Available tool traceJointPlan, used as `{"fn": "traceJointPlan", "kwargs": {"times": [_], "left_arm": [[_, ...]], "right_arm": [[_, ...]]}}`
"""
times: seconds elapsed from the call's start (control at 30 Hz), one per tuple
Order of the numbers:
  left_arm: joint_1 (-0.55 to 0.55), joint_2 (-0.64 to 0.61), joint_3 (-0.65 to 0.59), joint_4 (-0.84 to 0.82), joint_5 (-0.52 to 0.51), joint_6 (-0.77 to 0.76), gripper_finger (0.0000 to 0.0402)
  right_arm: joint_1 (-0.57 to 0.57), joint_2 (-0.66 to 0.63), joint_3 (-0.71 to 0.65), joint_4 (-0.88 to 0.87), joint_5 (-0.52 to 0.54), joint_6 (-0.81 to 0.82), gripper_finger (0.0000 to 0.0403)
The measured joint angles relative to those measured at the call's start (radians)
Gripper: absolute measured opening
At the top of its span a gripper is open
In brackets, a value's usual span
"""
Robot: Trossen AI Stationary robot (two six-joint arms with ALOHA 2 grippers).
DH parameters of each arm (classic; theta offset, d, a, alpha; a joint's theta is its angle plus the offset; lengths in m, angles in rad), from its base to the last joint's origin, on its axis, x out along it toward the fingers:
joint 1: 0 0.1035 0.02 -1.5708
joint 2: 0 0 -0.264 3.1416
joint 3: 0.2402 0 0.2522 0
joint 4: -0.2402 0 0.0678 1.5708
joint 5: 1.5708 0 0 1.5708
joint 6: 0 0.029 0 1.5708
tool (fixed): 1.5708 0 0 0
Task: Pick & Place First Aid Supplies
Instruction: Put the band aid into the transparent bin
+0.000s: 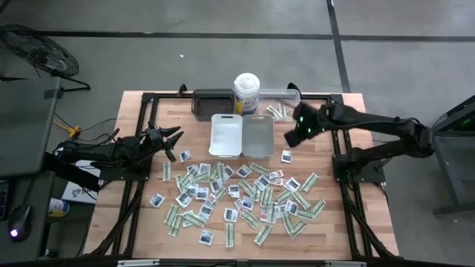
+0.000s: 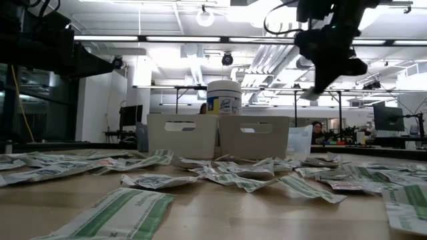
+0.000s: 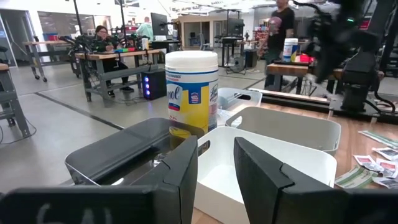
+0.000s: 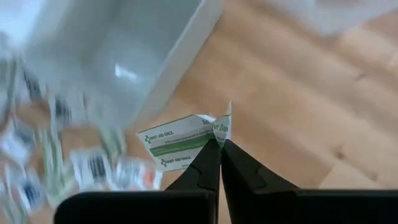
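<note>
The right gripper [image 4: 219, 144] is clenched on 1 green-and-white strip [image 4: 180, 144], pinching its corner while the rest hangs out sideways above bare wood beside the grey tray [image 1: 257, 136]. Its arm reaches in from the right side of the table [image 1: 349, 230], elbow bent, wrist lifted clear of the surface. The left gripper [image 3: 216, 163] waits at the table's left, arm stretched low and level, its 2 fingers a little apart and holding nothing, aimed toward the white tray [image 1: 226, 136] and the canister [image 1: 246, 93]. The other packets [image 1: 237, 200] lie scattered across the near half of the table.
</note>
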Motion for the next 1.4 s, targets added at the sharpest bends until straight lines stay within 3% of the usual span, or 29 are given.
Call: {"fn": "traceJointPlan", "kwargs": {"times": [0.23, 0.53, 0.7, 1.13, 1.4], "left_arm": [[0.000, 0.000, 0.000, 0.000, 0.000, 0.000, 0.0101], [0.000, 0.000, 0.000, 0.000, 0.000, 0.000, 0.0101], [0.000, 0.000, 0.000, 0.000, 0.000, 0.000, 0.0101], [0.000, 0.000, 0.000, 0.000, 0.000, 0.000, 0.0101], [0.000, 0.000, 0.000, 0.000, 0.000, 0.000, 0.0101]], "right_arm": [[-0.219, 0.031, 0.001, 0.170, 0.006, -0.009, 0.0001], [-0.378, 0.219, 0.000, 0.429, -0.070, -0.006, 0.0000], [-0.413, 0.342, -0.001, 0.572, -0.134, 0.073, 0.0000], [-0.443, 0.459, -0.001, 0.686, -0.094, 0.221, 0.0004], [-0.444, 0.459, -0.001, 0.685, -0.101, 0.228, 0.0062]]}}
